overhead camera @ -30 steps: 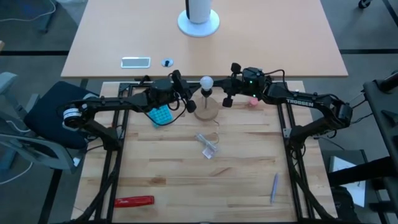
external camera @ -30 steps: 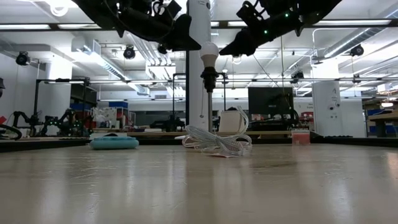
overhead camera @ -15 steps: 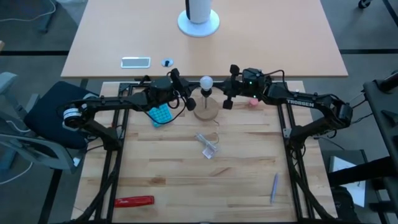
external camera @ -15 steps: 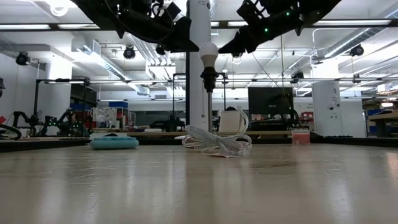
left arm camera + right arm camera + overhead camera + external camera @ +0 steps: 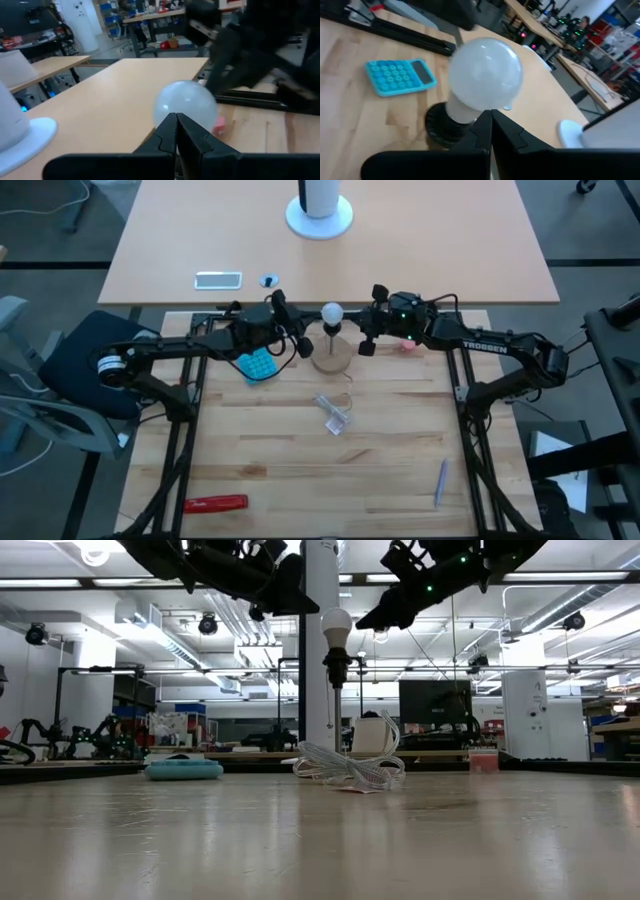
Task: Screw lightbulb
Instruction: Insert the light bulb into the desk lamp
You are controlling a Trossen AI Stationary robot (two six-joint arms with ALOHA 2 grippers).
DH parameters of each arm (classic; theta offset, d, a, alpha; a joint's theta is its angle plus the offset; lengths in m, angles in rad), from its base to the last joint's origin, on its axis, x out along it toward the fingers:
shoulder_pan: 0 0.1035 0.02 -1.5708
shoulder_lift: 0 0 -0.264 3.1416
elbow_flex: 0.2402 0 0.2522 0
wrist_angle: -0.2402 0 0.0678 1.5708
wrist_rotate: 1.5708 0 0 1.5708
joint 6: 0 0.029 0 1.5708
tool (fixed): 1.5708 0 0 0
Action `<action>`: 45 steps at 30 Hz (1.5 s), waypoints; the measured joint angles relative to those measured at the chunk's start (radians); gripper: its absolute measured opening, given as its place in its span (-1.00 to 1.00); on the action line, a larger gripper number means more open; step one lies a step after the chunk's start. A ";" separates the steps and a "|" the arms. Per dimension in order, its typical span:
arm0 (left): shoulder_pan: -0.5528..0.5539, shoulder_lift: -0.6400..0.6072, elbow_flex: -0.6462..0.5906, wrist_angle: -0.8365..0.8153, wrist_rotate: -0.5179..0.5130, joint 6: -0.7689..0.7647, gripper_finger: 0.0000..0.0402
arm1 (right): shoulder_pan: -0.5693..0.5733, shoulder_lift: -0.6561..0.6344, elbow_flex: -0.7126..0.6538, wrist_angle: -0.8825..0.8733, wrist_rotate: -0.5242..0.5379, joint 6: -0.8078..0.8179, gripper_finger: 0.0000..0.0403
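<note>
Lightbulb (image 5: pixel 331 312) stands upright, globe up and long axis vertical, in a dark socket (image 5: pixel 442 131) on the round wooden disc (image 5: pixel 332 358) near the counter's (image 5: pixel 300 470) far edge. We see the left end effector (image 5: pixel 303 346) just left of it and the right end effector (image 5: pixel 366 343) just right, both clenched on nothing, not touching it. Open wood lies nearer us, beyond a clear wrapper (image 5: pixel 334 413).

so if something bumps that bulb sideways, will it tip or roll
Probably not roll: the bulb stands upright in a dark socket on a wooden disc. The tall stack could rock. Its smooth globe looks slippery and likely fragile.
</note>
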 joint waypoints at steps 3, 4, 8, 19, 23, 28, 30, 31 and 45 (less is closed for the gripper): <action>-0.006 0.000 0.000 -0.011 0.073 -0.002 -1.00 | -0.017 0.000 0.000 0.002 0.006 -0.008 -1.00; -0.006 0.000 0.000 -0.011 0.100 -0.005 -1.00 | -0.023 0.005 0.000 0.009 0.006 -0.008 -1.00; -0.006 0.011 0.000 -0.020 0.114 -0.015 -1.00 | -0.045 0.016 0.000 0.023 0.005 -0.009 -1.00; 0.015 0.047 -0.001 0.000 0.073 -0.011 -1.00 | -0.044 0.023 0.000 0.053 -0.122 0.004 -1.00; 0.015 0.047 -0.001 0.001 0.063 -0.010 -1.00 | -0.040 0.023 0.000 0.037 -0.131 0.015 -1.00; 0.017 0.047 -0.001 0.001 0.057 -0.011 -1.00 | -0.019 0.023 0.000 0.024 -0.136 0.014 -1.00; 0.017 0.047 -0.001 0.000 0.055 -0.015 -1.00 | -0.013 0.023 0.000 0.023 -0.135 0.014 -1.00; 0.017 0.047 -0.001 -0.002 0.055 -0.015 -1.00 | -0.011 0.022 0.000 0.023 -0.130 0.014 -1.00; 0.010 0.031 -0.001 -0.069 0.049 -0.015 -1.00 | -0.064 0.051 0.000 0.059 -0.064 0.002 -1.00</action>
